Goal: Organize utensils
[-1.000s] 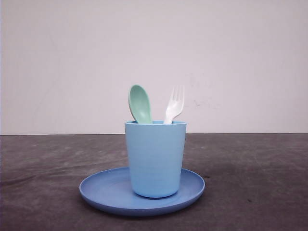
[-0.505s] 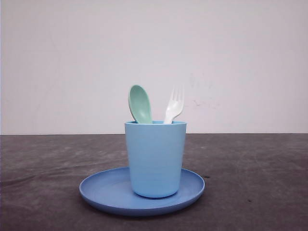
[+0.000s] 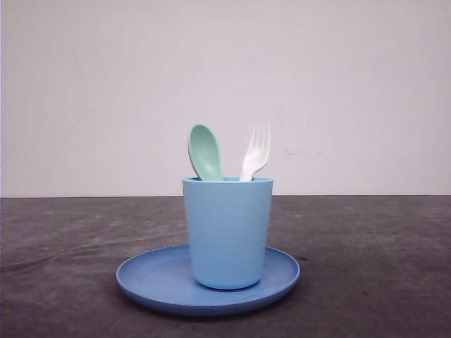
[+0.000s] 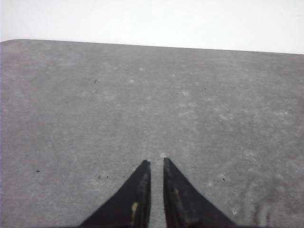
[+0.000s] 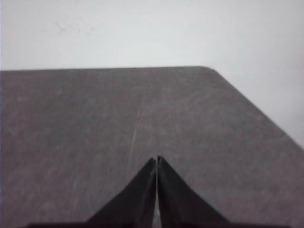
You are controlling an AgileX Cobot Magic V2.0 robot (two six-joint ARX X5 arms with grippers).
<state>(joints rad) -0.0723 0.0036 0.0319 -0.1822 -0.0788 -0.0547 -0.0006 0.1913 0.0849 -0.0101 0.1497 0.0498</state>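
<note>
In the front view, the mint-green spoon (image 3: 204, 152) and the white fork (image 3: 256, 151) stand upright, heads up, inside a light blue cup (image 3: 227, 232); their handles are hidden by the cup's wall. The spoon leans at the cup's left, the fork at its right. In the left wrist view, my left gripper (image 4: 156, 161) hovers over bare grey table, its black fingers a narrow slit apart with nothing between them. My right gripper (image 5: 156, 158) is over bare table too, with its fingertips pressed together and empty.
The cup stands in the middle of a round blue plate (image 3: 151, 278) on the dark grey table (image 3: 366, 239). A plain white wall rises behind the table's far edge. A rounded table corner (image 5: 209, 70) lies beyond the right gripper.
</note>
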